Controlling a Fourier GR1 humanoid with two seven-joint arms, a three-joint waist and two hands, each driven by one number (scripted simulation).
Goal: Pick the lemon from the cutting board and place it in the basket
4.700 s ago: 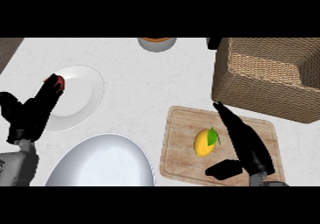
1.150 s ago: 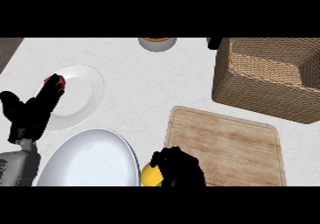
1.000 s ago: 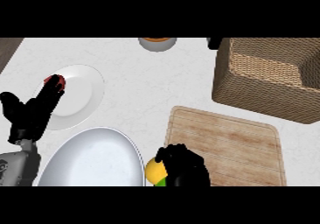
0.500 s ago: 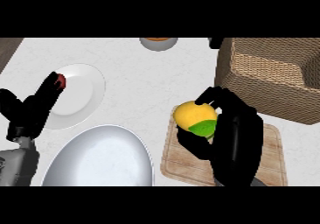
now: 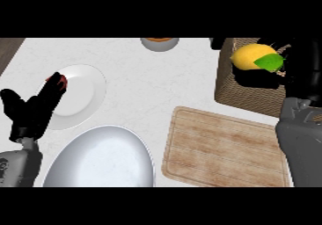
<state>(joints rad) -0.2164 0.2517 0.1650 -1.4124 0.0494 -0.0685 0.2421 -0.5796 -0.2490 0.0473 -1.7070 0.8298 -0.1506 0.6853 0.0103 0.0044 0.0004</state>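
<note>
The right hand (image 5: 300,66), at the far right, curls round the lemon (image 5: 253,57) and holds it over the wicker basket (image 5: 232,90). The fruit lies just left of the palm, already above the basket's opening, so the coming move looks like a short lowering and release. The cutting board (image 5: 222,149) lies bare, nearer on the tabletop (image 5: 144,83). The left hand (image 5: 30,112) rests open beside a white plate (image 5: 82,94).

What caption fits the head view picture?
Right robot hand holds the lemon over the basket.
</note>
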